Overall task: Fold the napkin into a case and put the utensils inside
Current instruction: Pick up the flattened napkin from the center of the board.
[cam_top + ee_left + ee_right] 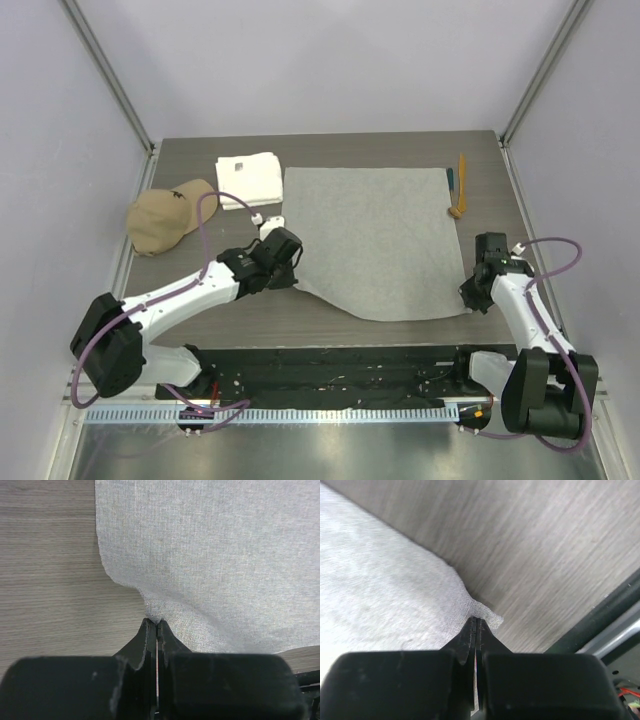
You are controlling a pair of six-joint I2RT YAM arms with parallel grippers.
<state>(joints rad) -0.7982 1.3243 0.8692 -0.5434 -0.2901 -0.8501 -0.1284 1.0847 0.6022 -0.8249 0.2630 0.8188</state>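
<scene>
Our left gripper (pixel 154 624) was clamped shut on the napkin (pixel 200 555), pinching its near left corner between black fingers. Our right gripper (pixel 476 621) was closed just as tightly on the napkin's near right corner. The light-grey napkin lay spread open and unfolded on the dark wooden table (pixel 330 335). The utensils (pixel 460 185) lay just beside the napkin's far right corner. A folded white towel (pixel 250 178) sat by its far left corner, and a tan cap (pixel 165 218) lay farther left of the napkin.
</scene>
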